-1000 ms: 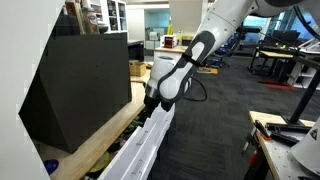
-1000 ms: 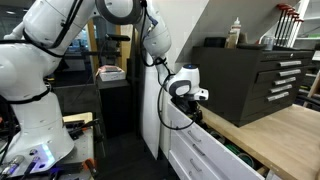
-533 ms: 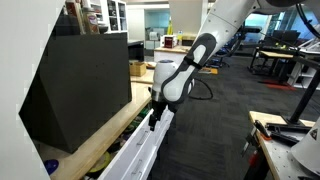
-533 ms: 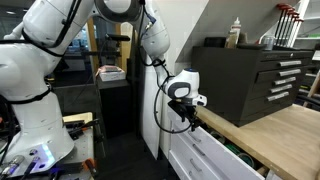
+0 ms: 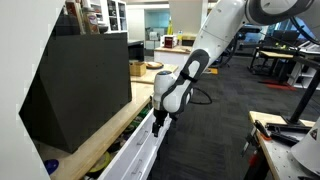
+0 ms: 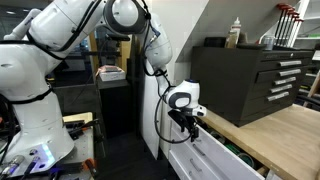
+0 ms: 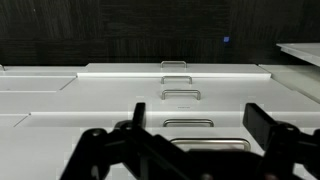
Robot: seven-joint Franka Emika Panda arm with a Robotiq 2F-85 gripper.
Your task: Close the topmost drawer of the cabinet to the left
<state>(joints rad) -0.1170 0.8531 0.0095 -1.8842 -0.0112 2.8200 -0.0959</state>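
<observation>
The topmost drawer (image 5: 138,152) of the long white cabinet (image 6: 190,162) stands pulled out under the light wood countertop (image 5: 95,135). Its cluttered inside shows as a narrow strip in an exterior view (image 6: 232,152). My gripper (image 5: 157,124) hangs at the outer face of the drawer's white front, near its far end; it also shows in an exterior view (image 6: 190,126). In the wrist view my gripper (image 7: 200,122) is open, its fingers either side of the nearest metal handle (image 7: 205,146). I cannot tell whether it touches the front.
A large black box (image 5: 75,85) stands on the countertop; it shows as a black drawer chest in an exterior view (image 6: 245,80). Lower drawer fronts with handles (image 7: 182,93) lie below. A workbench (image 5: 285,140) stands across the dark floor aisle. The robot base (image 6: 35,110) is on the workbench.
My gripper has moved down and out to the outer side of the drawer front. The drawer still stands out from the cabinet.
</observation>
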